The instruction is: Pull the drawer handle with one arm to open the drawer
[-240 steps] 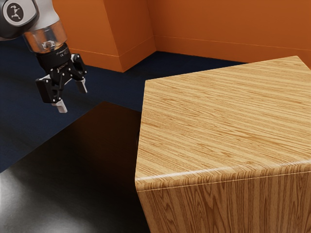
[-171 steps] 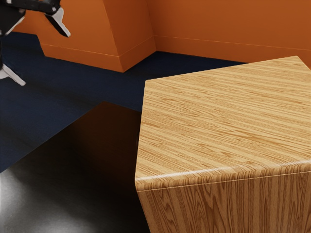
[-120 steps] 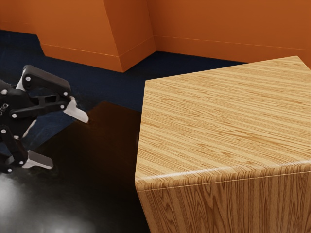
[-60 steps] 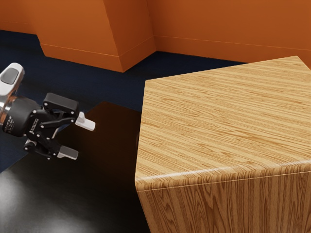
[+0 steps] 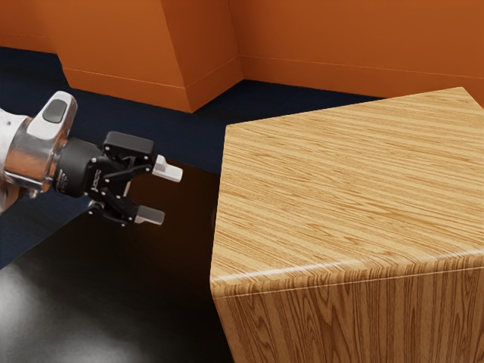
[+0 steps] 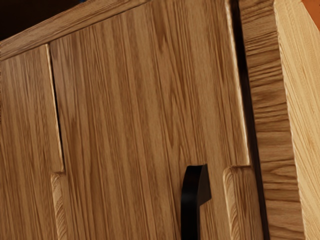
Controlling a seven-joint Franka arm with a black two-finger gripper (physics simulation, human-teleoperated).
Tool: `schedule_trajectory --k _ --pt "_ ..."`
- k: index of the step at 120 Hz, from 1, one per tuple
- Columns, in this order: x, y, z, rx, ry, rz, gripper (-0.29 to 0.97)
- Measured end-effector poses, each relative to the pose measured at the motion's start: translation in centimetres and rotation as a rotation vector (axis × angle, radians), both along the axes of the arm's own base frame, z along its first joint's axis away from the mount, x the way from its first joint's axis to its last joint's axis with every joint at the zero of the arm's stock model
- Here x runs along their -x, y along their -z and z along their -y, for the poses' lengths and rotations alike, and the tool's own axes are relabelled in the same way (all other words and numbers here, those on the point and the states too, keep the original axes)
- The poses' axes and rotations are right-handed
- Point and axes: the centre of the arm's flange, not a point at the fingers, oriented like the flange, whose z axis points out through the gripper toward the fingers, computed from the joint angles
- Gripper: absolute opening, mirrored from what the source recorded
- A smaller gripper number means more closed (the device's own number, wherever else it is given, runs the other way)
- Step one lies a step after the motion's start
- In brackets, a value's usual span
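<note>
Wooden cabinet stands apart from the spread-fingered hand.

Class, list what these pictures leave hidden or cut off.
Exterior view: the cabinet turns its drawer side away from the camera.
Wrist view: the black handle runs off the picture's edge; length unknown.
Exterior view: the arm behind the gripper is cut by the left edge.

The pincer has swung down and neared the cabinet
</note>
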Motion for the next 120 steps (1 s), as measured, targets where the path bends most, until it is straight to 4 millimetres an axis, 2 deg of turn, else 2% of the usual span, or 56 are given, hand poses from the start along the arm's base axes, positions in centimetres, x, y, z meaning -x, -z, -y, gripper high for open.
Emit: schedule_trajectory --k 25,45,67,86,120 --pt "0.7 -1.6 1.4 -0.061 -0.047 0.034 0.68" --pt "1.4 -2.9 3.1 -0.138 -0.084 -0.009 0.68" --pt "1.8 -2.3 4.9 -0.238 -0.132 -0.123 0.68" --pt "1.2 -1.5 6.5 -0.283 -0.169 -0.189 0.68" --pt "0.7 -1.6 6.9 -0.228 -0.224 -0.222 0.68"
